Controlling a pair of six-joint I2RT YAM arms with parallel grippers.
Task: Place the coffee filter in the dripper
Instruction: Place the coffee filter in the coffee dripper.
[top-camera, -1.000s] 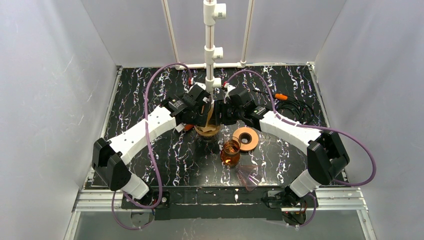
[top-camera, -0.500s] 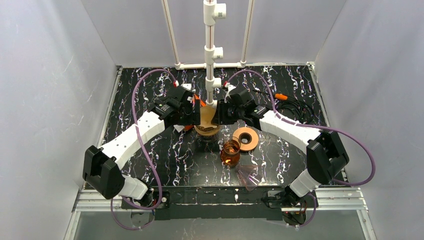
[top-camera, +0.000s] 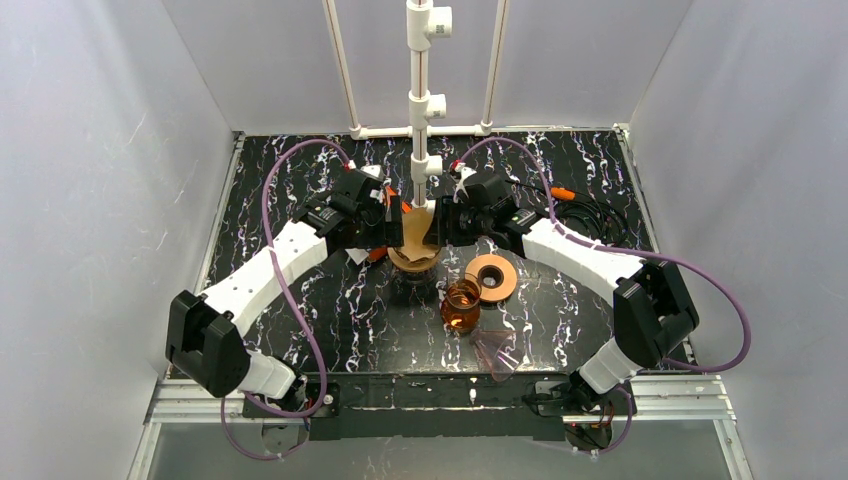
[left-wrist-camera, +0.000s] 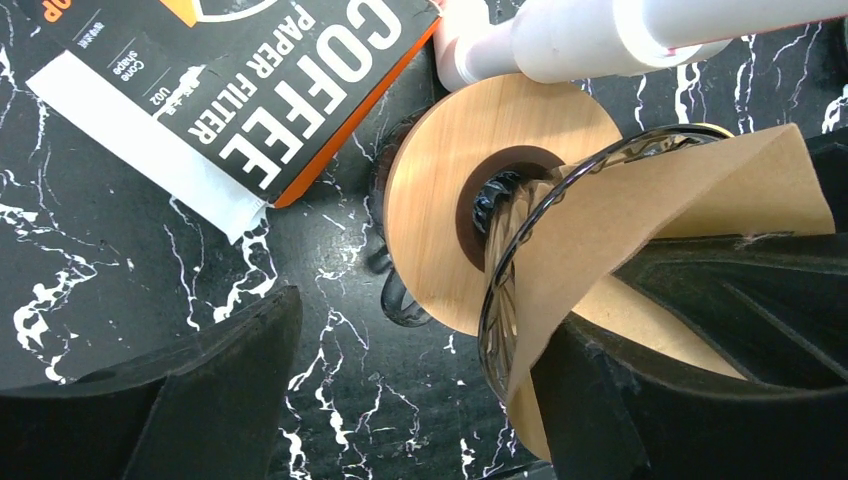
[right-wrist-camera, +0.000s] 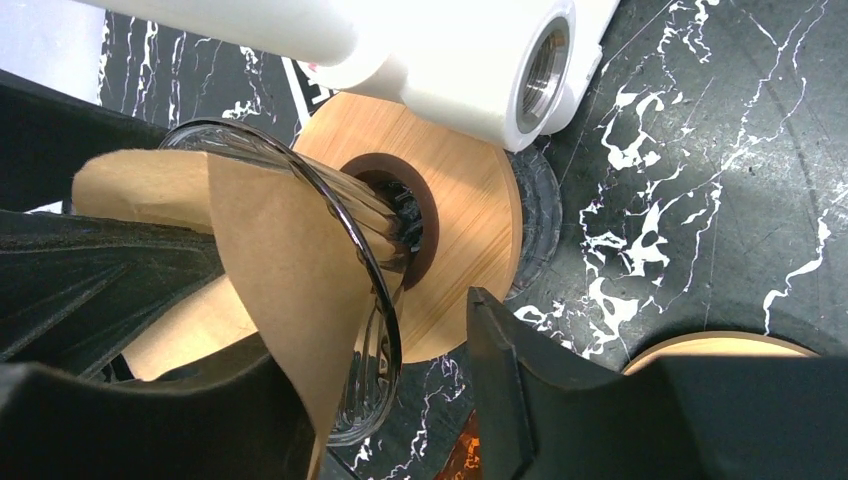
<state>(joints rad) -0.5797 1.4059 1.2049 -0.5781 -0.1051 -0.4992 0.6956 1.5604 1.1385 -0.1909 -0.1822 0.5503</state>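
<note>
The glass dripper (top-camera: 415, 262) with its wooden collar (left-wrist-camera: 440, 190) stands mid-table under the pipe stand. The brown paper coffee filter (top-camera: 415, 230) sits in its mouth, one flap standing above the glass rim (left-wrist-camera: 497, 300). My left gripper (top-camera: 392, 228) is open at the dripper's left. In its wrist view the left gripper (left-wrist-camera: 425, 330) has one finger (left-wrist-camera: 700, 350) against the filter (left-wrist-camera: 650, 200) and the other out over the table. My right gripper (top-camera: 440, 225) is open on the other side. In its wrist view the right gripper (right-wrist-camera: 375, 330) straddles the rim and filter (right-wrist-camera: 270, 240) with a gap showing.
A white pipe stand (top-camera: 420, 100) rises just behind the dripper, close to both wrists. A coffee filter box (left-wrist-camera: 270, 90) lies left of it. An amber jar (top-camera: 461, 305), a second wooden ring (top-camera: 491, 277) and a clear pink funnel (top-camera: 497, 352) sit nearer the front. Cables (top-camera: 590, 215) lie back right.
My left arm has swung outward to the left, turning its gripper at the dripper's left. The filter now shows more fully. The right gripper has shifted slightly back.
</note>
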